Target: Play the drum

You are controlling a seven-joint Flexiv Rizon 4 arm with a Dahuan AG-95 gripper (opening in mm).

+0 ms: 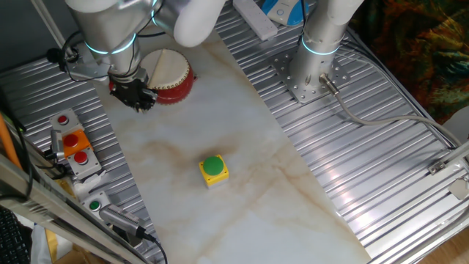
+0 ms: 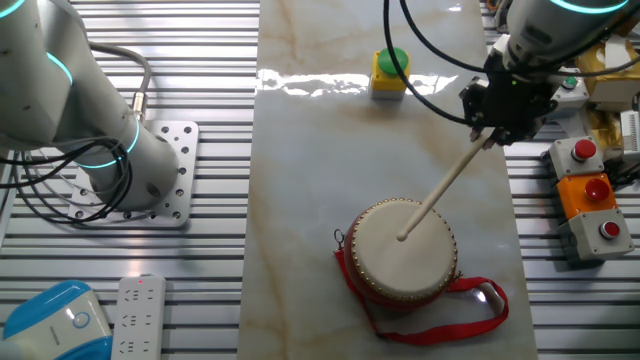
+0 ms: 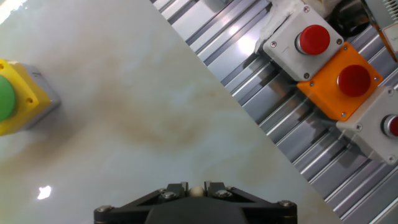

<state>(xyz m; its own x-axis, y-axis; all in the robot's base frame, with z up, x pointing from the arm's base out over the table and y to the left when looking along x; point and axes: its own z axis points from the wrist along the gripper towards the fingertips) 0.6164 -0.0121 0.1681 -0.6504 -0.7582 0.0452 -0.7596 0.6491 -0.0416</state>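
Observation:
The drum (image 2: 403, 265) is small and round with red sides, a cream head and a red strap loop (image 2: 470, 312). It also shows in one fixed view (image 1: 168, 73), partly behind the arm. My gripper (image 2: 497, 131) is shut on a cream drumstick (image 2: 440, 190), which slants down from the fingers, and its tip hovers above the drumhead. In one fixed view the gripper (image 1: 137, 95) sits just left of the drum. In the hand view the gripper (image 3: 196, 189) shows the stick's butt end (image 3: 196, 191) between the fingers; the drum is out of that view.
A yellow box with a green button (image 1: 213, 170) stands mid-table; it also shows in the other fixed view (image 2: 390, 72). Grey and orange boxes with red buttons (image 2: 588, 195) sit on the ribbed metal beside the marble slab. A second arm's base (image 1: 311, 70) is bolted at the far side.

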